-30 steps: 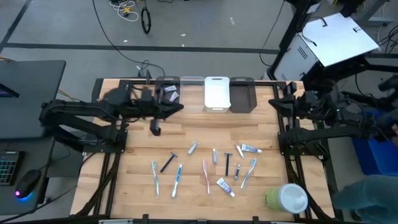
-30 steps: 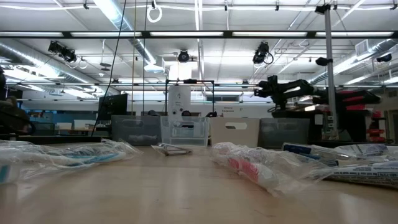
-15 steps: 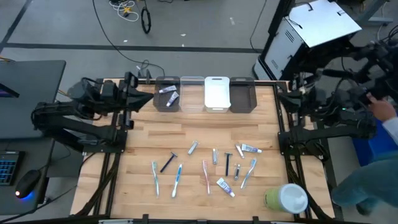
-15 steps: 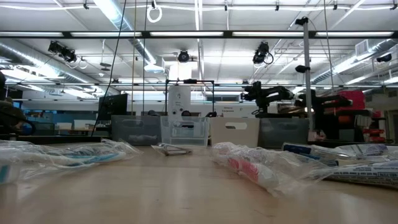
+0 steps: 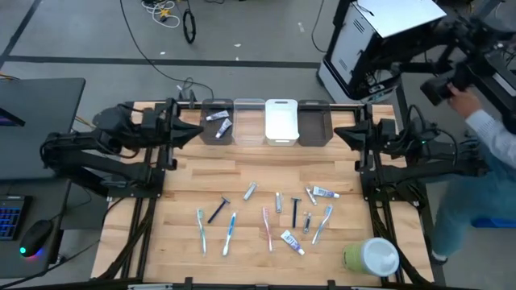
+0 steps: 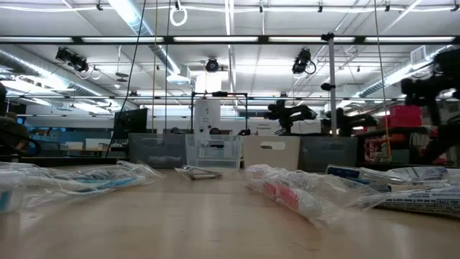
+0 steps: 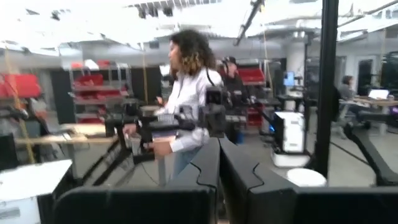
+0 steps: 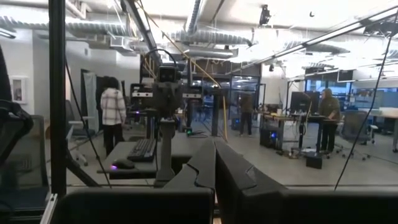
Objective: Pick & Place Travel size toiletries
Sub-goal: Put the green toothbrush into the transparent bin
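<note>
The travel size toiletries [image 5: 270,211] lie scattered on the near half of the wooden table: slim blue, white and pink toothbrushes, black razors, small tubes. In the low view they show as clear-wrapped items [image 6: 287,193] lying flat. Two more small items [image 5: 219,121] lie in the leftmost bin. My left gripper [image 5: 197,131] hangs shut at the far left of the table, by that bin; its fingers [image 7: 217,152] are together. My right gripper [image 5: 339,133] hangs shut at the far right, by the rightmost bin; its fingers [image 8: 214,155] are together too. Neither touches anything.
Four bins [image 5: 264,121] stand in a row at the far edge, the third one white. A large green-and-white round container [image 5: 371,256] stands at the near right corner. A person [image 5: 484,129] stands beyond the right edge with equipment. Bare wood lies between bins and toiletries.
My left arm has drawn back from over the table in front of the leftmost bin toward the table's left edge. The person on the right has moved along the table's right side, and the white equipment there has shifted toward the far edge.
</note>
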Available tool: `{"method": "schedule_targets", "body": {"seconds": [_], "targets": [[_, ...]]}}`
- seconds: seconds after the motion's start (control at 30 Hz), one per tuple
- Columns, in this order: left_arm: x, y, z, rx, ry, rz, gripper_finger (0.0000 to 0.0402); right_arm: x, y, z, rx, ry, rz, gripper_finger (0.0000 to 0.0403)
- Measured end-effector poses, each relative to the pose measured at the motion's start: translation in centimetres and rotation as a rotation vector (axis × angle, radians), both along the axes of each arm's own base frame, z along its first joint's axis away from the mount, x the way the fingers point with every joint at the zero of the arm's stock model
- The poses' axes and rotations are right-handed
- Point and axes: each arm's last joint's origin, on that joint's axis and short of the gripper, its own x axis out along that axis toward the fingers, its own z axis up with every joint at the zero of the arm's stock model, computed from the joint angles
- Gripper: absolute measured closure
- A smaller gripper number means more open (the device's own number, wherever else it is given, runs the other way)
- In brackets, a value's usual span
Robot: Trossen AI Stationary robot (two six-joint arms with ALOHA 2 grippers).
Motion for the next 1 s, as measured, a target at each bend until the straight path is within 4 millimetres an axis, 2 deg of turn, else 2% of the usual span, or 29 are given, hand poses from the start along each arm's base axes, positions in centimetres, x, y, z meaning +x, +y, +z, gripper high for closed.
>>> {"method": "schedule_targets", "body": {"seconds": [0.1, 0.23, 0.63, 1.0], "targets": [[-0.7, 0.0, 0.3, -0.029, -0.024, -0.007, 0.0391, -0.2, 0.0, 0.1, -0.001, -0.007, 0.002, 0.0401], [-0.5, 0.0, 0.2, -0.05, -0.02, -0.013, 0.0382, -0.5, 0.1, 0.2, -0.01, -0.018, 0.034, 0.0401], [-0.6, 0.0, 0.2, 0.08, -0.007, 0.024, 0.0381, -1.1, 0.3, 0.4, -0.007, -0.038, 0.092, 0.04], [-0.5, 0.0, 0.2, 0.1, -0.003, 0.029, 0.0381, -1.3, 0.2, 0.4, -0.008, -0.043, 0.08, 0.0399]]}}
